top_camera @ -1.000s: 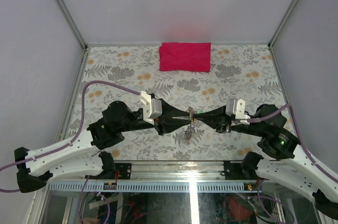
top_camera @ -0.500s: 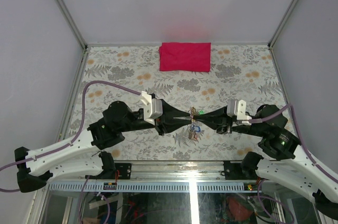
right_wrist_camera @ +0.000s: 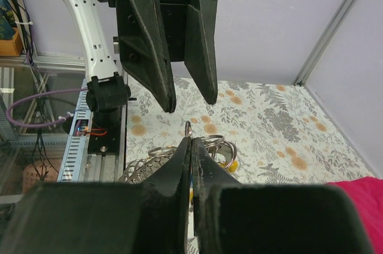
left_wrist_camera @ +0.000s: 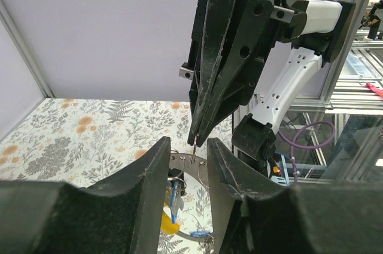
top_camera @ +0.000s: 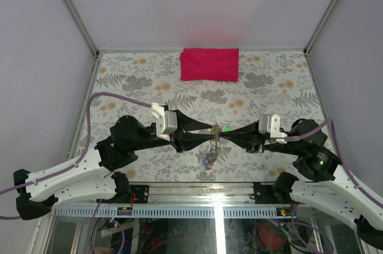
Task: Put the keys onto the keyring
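Observation:
My right gripper (top_camera: pixel 220 137) (right_wrist_camera: pixel 191 140) is shut on the keyring (right_wrist_camera: pixel 188 126), a thin silvery wire ring that sticks up edge-on from its fingertips. My left gripper (top_camera: pixel 211 134) (left_wrist_camera: pixel 188 143) is open and faces it tip to tip. The keyring (left_wrist_camera: pixel 195 139) stands just beyond the gap between the left fingers, untouched by them. A bunch of keys (top_camera: pixel 209 158) with blue (left_wrist_camera: pixel 173 197) and yellow heads hangs below on a curved silvery band with several rings (right_wrist_camera: pixel 209 143). A green tag (top_camera: pixel 228 128) shows beside the right fingers.
A red cloth (top_camera: pixel 209 64) lies flat at the back middle of the flowered table (top_camera: pixel 137 80); its corner shows in the right wrist view (right_wrist_camera: pixel 359 206). Grey walls stand on three sides. The metal rail (top_camera: pixel 197 212) runs along the near edge.
The left arm has shifted slightly left and its gripper tips sit a little higher. The key bunch has swung down and to the left beneath them.

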You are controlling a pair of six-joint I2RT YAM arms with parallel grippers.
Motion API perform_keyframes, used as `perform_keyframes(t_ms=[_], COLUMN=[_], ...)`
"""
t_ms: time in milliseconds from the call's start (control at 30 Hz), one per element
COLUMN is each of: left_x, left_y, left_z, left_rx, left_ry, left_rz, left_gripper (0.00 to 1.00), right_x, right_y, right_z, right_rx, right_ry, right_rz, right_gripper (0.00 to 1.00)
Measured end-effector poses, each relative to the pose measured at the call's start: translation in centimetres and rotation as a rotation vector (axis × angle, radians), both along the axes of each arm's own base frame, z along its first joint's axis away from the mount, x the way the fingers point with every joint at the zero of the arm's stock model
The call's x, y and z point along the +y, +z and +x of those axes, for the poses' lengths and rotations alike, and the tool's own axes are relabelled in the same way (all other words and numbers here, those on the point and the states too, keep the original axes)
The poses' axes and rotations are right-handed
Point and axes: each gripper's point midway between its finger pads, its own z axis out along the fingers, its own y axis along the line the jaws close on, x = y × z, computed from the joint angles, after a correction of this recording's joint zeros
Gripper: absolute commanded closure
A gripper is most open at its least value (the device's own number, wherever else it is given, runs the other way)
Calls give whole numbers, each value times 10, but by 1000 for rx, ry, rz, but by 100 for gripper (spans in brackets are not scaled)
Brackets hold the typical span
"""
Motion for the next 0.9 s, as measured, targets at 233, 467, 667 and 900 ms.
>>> perform_keyframes(t_ms=[233,467,667,900], left_x=[-4,-8,-11,-13], left_y=[-5,-11,-14,-18], left_z=[0,-1,-1,0], left_rx=[6,11,15,20], left_ry=[-11,-26,-32,-35], left_rz=[15,32,41,53], left_gripper=[69,71,72,75], right_x=[0,-1,-1,0], right_y=[0,1,1,1], right_z=[0,-1,-1,-5], right_rx=[0,-3,-3,-2], right_ry=[0,0,2,22], right_rz=[1,4,4,3], right_gripper=[100,100,100,100])
